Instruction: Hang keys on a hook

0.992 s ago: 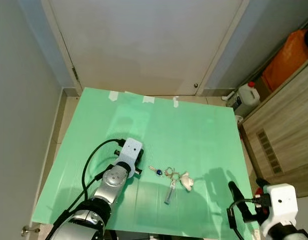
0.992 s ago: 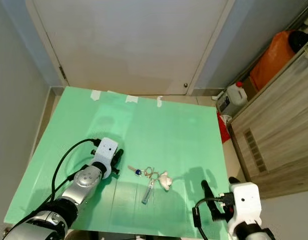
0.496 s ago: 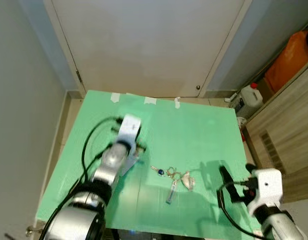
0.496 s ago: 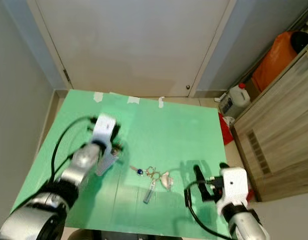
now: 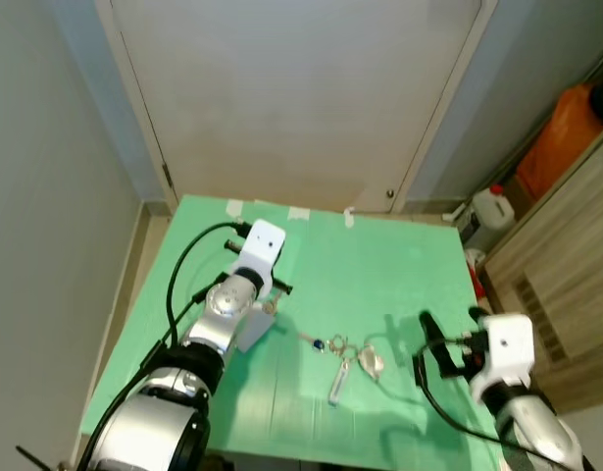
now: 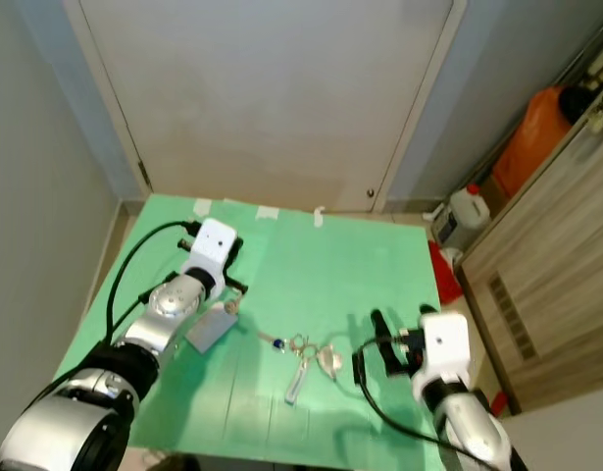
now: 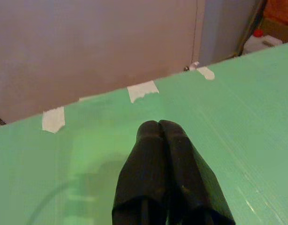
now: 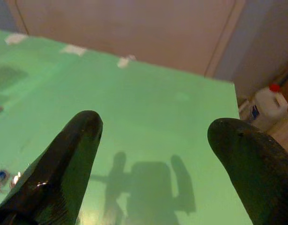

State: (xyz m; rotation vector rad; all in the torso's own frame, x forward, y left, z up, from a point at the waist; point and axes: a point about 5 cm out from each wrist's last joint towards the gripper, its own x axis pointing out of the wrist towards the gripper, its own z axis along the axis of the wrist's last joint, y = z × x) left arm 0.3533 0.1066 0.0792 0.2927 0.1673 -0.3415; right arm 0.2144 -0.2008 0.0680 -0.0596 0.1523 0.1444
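Green worktop (image 5: 399, 265) carried the keys (image 5: 342, 355) loose near its front, not yet grasped. Right pincer (image 6: 370, 348) stood released just right of them, seemingly ready to close in, while left pincer (image 7: 160, 129) stayed clenched on nothing, farther left.

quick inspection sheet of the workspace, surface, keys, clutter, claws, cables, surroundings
surface: green mat on the table, held by tape strips at its far edge.
job's things: keys lie flat near the mat's middle, untouched; hook on its grey-white plate by the left arm.
clutter: nothing seen on the mat besides the keys and the hook on its plate.
claws: left claw shut and empty, above the mat left of the keys; right claw open and empty, above the mat right of the keys.
cables: black cable loops along the left arm; another black cable by the right wrist.
surroundings: closed door ahead, white jug and orange container to the right, wooden cabinet at right.
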